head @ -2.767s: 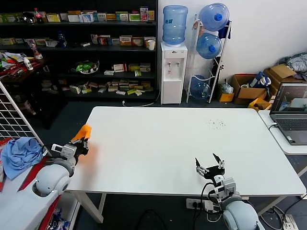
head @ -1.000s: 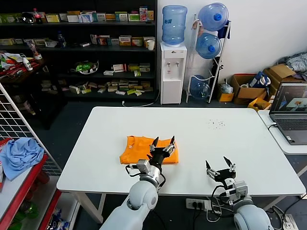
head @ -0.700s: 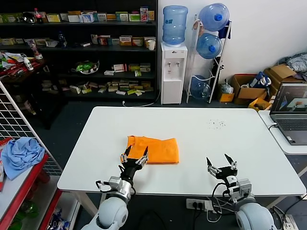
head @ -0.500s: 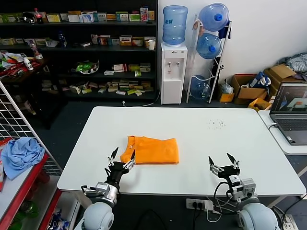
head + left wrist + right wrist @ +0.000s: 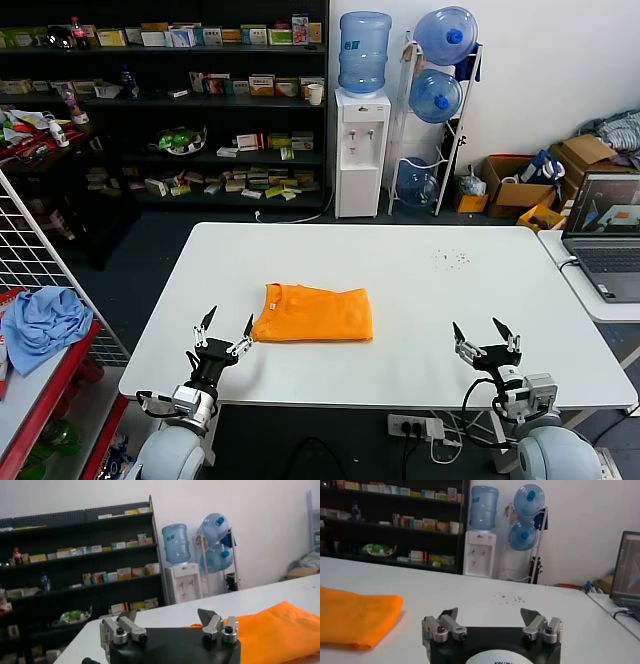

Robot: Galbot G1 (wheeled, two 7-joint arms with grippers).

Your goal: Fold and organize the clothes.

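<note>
The orange T-shirt lies folded into a flat rectangle on the white table, left of the middle. No lettering shows. My left gripper is open and empty near the table's front left edge, just short of the shirt's near left corner. In the left wrist view the gripper points toward the shelves, with the shirt off to the right. My right gripper is open and empty at the front right of the table. In the right wrist view the gripper shows with the shirt off to one side.
A light blue cloth lies on a red rack beside a wire grid at the left. A laptop stands on a second table at the right. Shelves, a water dispenser and boxes stand behind.
My left gripper brought the orange shirt from the table's left edge to its middle, let go of it, and drew back to the front left edge. My right gripper drifted slightly back and right.
</note>
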